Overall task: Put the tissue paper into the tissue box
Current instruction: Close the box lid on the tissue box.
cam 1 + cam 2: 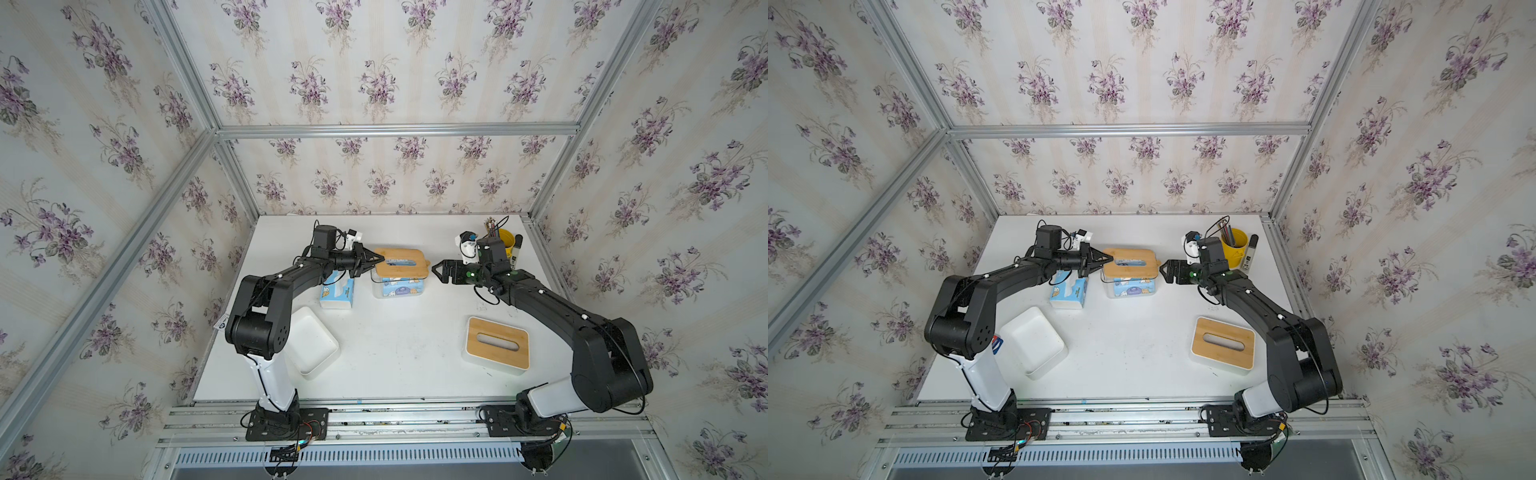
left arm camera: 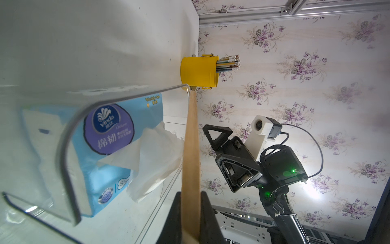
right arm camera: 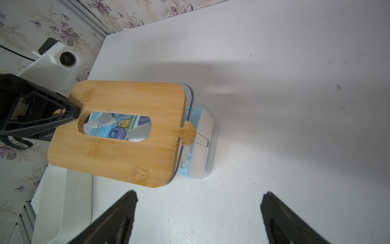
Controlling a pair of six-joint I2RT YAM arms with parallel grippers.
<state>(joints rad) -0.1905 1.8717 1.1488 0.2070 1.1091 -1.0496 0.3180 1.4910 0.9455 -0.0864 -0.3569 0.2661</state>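
Bright even light, soft shadows on table [image 3: 274,74]. Glare spot on wallpaper [image 2: 316,190], close-up tissue box [image 2: 69,147] wall blurry.

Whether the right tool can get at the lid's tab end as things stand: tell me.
Probably yes: the right tool stands open facing that end of the lid, only bare table between; the left tool grips the opposite end.
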